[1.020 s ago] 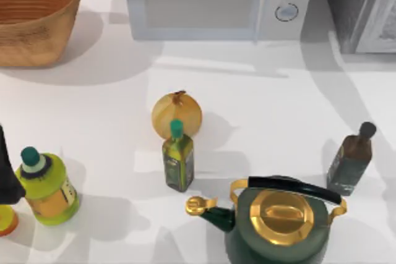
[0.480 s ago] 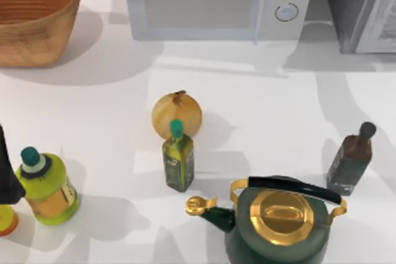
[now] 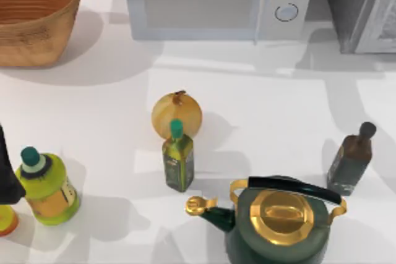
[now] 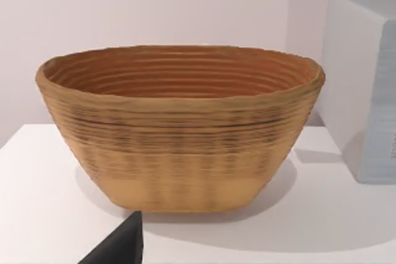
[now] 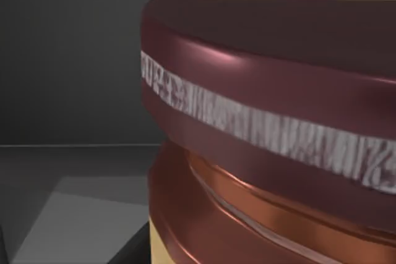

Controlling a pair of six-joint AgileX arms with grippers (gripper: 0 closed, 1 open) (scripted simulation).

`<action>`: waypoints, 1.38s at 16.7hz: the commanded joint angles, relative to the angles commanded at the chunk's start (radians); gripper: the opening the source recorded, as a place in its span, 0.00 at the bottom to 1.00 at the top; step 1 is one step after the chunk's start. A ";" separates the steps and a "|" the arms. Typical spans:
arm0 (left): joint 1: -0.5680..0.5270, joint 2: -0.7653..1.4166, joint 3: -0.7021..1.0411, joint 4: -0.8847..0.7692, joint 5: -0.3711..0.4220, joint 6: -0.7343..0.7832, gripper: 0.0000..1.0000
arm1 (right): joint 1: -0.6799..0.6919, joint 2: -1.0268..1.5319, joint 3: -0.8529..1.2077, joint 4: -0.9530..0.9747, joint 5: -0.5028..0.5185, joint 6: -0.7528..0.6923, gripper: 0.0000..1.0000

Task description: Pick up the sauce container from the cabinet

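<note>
One sauce container [image 5: 272, 122] close before right wrist camera | cabinet [image 3: 362, 4] interior | claw state: cannot tell

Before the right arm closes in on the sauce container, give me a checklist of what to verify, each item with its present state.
1. Sauce container fills the right wrist view, close ahead: ok.
2. Its maroon lid is on, the jar standing upright: ok.
3. Dark cabinet interior around the jar looks free of other items: ok.
4. Right claw open and straddling the jar: cannot tell.
5. Left arm out of the way, at the top view's left edge, its wrist camera facing the basket: ok.
6. Cabinet door open wide enough: cannot tell.
</note>
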 joint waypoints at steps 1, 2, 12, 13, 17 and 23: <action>0.000 0.000 0.000 0.000 0.000 0.000 1.00 | -0.018 -0.041 -0.064 0.024 -0.018 -0.001 0.00; 0.000 0.000 0.000 0.000 0.000 0.000 1.00 | -0.038 -0.087 -0.138 0.050 -0.039 -0.002 0.00; 0.000 0.000 0.000 0.000 0.000 0.000 1.00 | -0.317 -0.725 -1.269 0.410 -0.324 -0.011 0.00; 0.000 0.000 0.000 0.000 0.000 0.000 1.00 | -0.346 -0.791 -1.378 0.448 -0.355 -0.011 0.00; 0.000 0.000 0.000 0.000 0.000 0.000 1.00 | -0.448 -1.031 -1.714 0.586 -0.463 -0.012 0.00; 0.000 0.000 0.000 0.000 0.000 0.000 1.00 | -0.520 -1.198 -1.902 0.681 -0.538 -0.013 0.00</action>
